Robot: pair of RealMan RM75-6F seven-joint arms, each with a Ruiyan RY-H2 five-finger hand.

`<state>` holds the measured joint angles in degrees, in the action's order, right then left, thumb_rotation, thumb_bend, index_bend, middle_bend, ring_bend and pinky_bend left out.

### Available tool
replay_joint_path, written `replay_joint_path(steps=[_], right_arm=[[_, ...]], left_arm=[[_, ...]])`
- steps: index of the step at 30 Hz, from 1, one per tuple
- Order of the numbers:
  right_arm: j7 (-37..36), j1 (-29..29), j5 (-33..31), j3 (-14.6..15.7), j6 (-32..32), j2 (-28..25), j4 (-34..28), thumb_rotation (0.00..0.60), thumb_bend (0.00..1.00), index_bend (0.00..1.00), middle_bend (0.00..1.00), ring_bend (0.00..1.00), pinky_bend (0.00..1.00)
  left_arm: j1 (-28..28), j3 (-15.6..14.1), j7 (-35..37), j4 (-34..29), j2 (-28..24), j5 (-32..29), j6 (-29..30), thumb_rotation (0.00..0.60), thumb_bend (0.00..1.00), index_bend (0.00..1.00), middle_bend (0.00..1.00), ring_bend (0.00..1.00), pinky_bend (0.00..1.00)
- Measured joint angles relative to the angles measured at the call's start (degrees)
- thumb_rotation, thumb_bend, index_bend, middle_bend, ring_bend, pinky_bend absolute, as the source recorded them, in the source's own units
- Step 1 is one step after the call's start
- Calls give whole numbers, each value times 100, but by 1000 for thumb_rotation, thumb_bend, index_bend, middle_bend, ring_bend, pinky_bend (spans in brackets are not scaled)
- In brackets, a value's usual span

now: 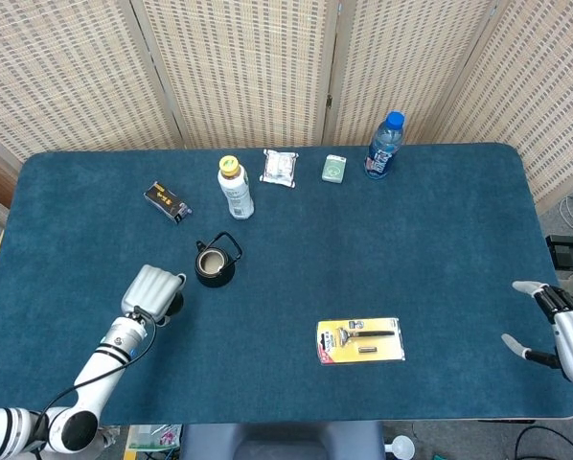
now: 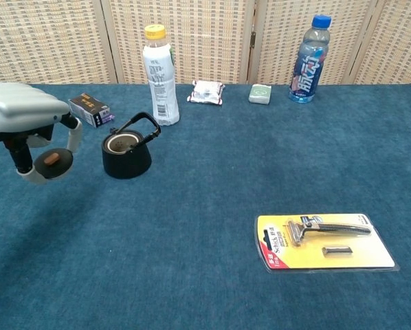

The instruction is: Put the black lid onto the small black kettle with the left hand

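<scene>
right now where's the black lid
The black lid is held in the left hand, lifted off the table at the left of the chest view, just left of the small black kettle, which stands open near the white bottle.

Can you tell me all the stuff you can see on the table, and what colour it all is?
kettle: 1, black, open top, left of middle
lid: 1, black with brown knob, held up left of the kettle
white bottle: 1, yellow cap, behind the kettle
blue bottle: 1, blue cap, far edge
small box: 1, dark, far left
packet: 1, white, far edge
green pack: 1, pale green, far edge
razor card: 1, yellow, near right
left robot hand: grey, holds the lid
right robot hand: grey, empty, fingers apart, right edge
</scene>
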<state>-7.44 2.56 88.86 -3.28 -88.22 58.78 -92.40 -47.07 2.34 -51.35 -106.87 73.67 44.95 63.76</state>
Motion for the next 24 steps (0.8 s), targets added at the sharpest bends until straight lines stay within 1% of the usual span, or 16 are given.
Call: replay_joint_path(steps=[4,10,24], right_arm=[[3,-4,-2,-3,-7,-4,-4,600,85,265,297,268,389],[-44,-9,-26,-15,-6,-19,6,600,85,265,297,268,389],[-169,-15,-39,-25,2,-55,37,600,85,265,297,268,389]], left_arm=[[-148,118,-5,-11,-50,-136,-113,600,135,448,1000,966,1000],[-418,279,-67,94,-54,-500,-270,600,135,450,1000,966,1000],[-1097,574,-212,611,38,-1490,-554,600,135,454,1000,966,1000]])
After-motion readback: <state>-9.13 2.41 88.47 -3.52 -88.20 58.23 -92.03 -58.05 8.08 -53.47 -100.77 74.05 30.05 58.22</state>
